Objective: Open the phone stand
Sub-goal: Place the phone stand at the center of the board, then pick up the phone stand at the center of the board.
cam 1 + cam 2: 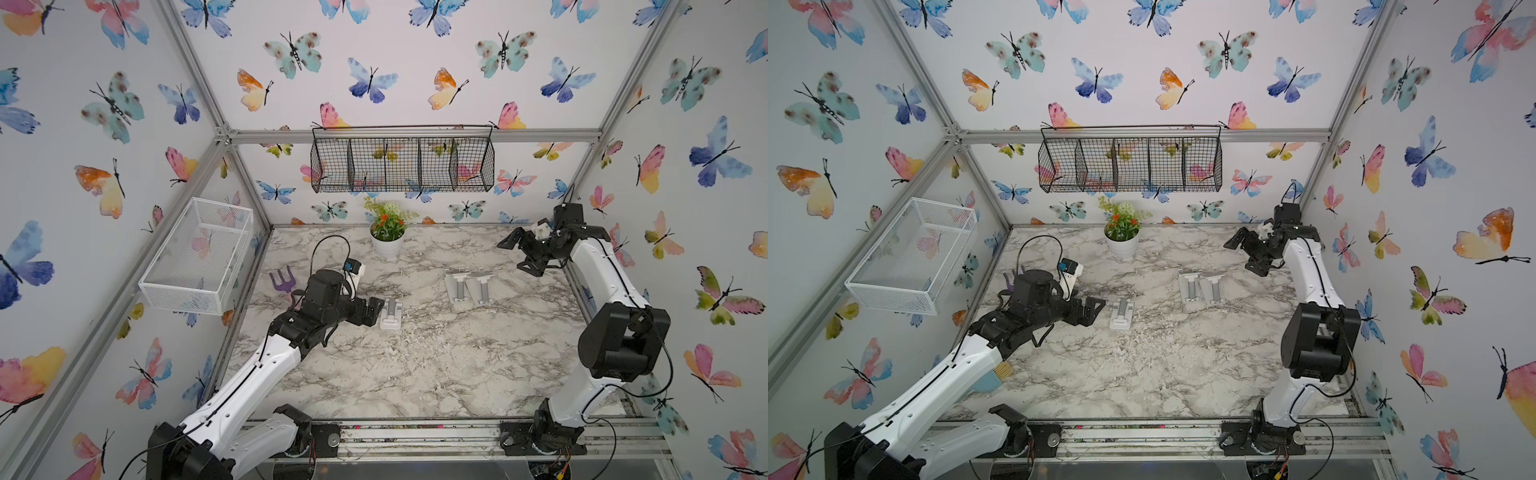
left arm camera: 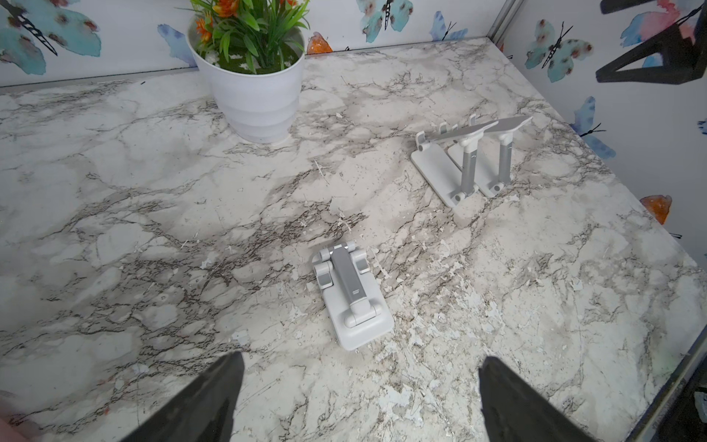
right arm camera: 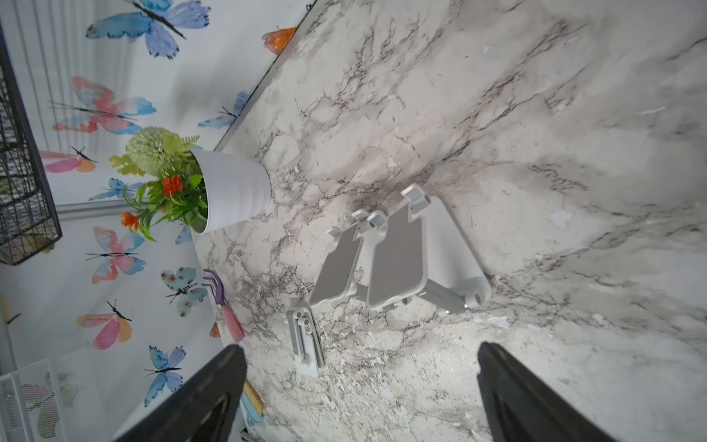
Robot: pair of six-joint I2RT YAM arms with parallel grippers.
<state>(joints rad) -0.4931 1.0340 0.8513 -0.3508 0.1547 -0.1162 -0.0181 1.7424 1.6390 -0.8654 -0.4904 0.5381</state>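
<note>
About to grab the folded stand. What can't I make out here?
- purple fork: handle mostly hidden by the left arm in both top views.
- teal item: top view, mostly under the left arm; unidentifiable.
- farther open stand: left wrist view, base partly covered by the nearer open stand.
- folded stand: underside against the table in every view.

Folded phone stand (image 2: 354,302): matt white plastic, grey metal-look arm; tabletop (image 2: 153,229): marble-look, flaking finish.
</note>
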